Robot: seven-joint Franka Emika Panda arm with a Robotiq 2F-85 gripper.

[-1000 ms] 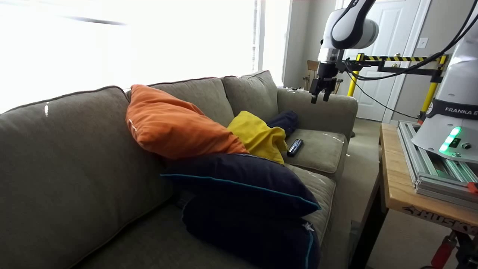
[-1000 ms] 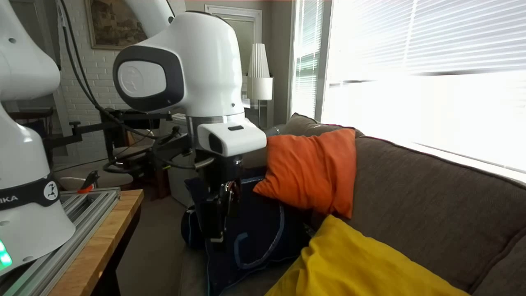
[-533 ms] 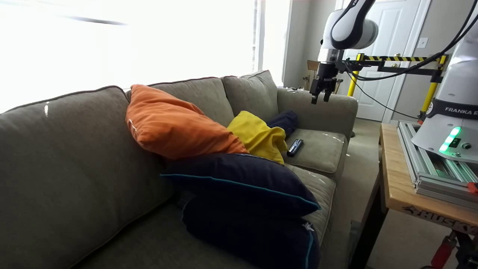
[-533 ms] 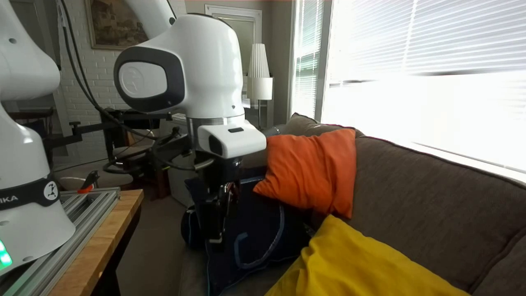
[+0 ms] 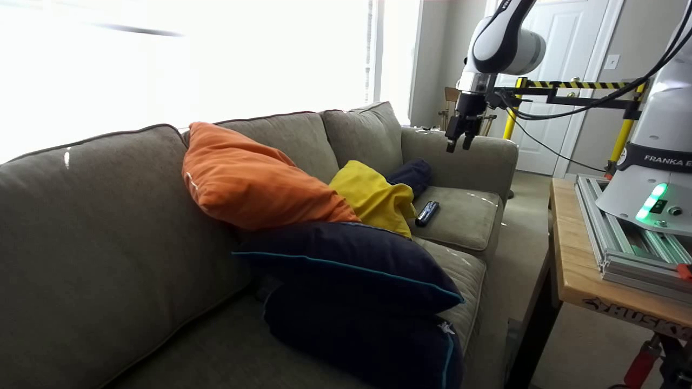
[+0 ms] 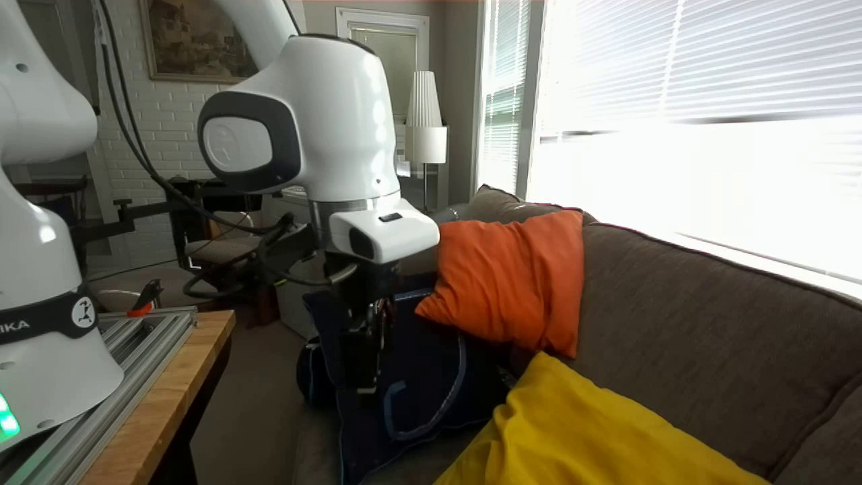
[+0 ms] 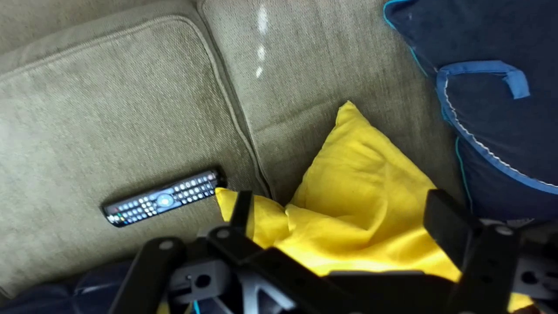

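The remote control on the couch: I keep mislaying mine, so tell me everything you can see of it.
The remote control is long, slim and black, apparently plastic, with rows of small pale keys, a bright round button near its middle and a few coloured keys toward one end. It lies flat, keys up, on the beige couch seat, its other end beside a corner of the yellow cushion; whether they touch I cannot tell. The open hand does not touch it.

And it's matt on my end effector, creased cloth on the yellow pillow, glossy plastic on the remote, rough weave across the sofa, smooth wood along the bench!
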